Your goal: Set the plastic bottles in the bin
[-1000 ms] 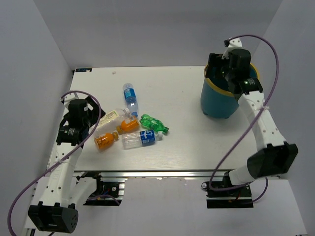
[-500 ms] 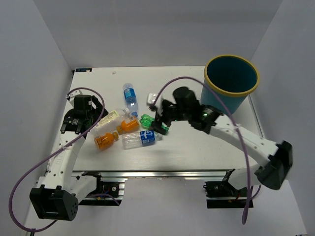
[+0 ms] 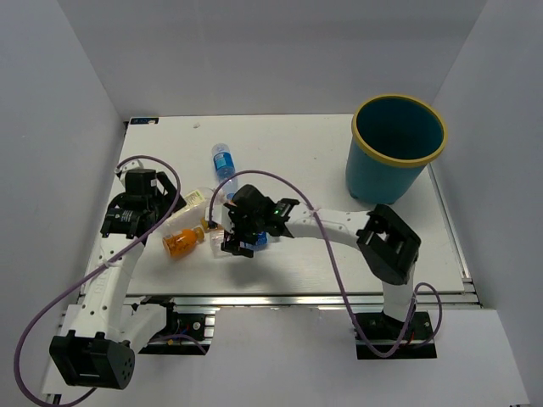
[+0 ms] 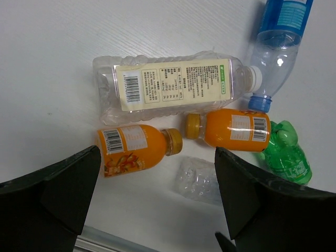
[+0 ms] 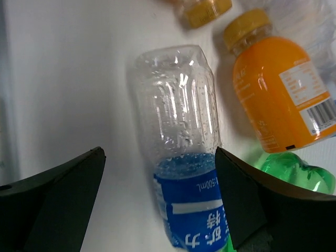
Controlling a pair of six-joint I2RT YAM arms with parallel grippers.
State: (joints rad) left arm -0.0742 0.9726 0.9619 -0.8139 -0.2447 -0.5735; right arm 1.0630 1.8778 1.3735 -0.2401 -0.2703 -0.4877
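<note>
Both claws stand wide, with nothing gripped. The right claw (image 5: 159, 152) hangs low over the cluster of bottles (image 3: 178, 243) on the left-middle of the desk (image 3: 322, 170). In its wrist view a clear blue-label bottle (image 5: 178, 121) lies on its side between the fingers; whether they touch it cannot be told. Just beside that bottle lie an orange bottle (image 5: 273, 100) and a green bottle (image 5: 294, 176). The left claw (image 4: 156, 155) hovers at the cluster's left edge, above a white-label bottle (image 4: 168, 86) and a second orange bottle (image 4: 134, 149). A far blue bottle (image 4: 281, 26) lies beyond them. The bin (image 3: 394, 170) stands upright at the far right corner, well apart from the bottles.
</note>
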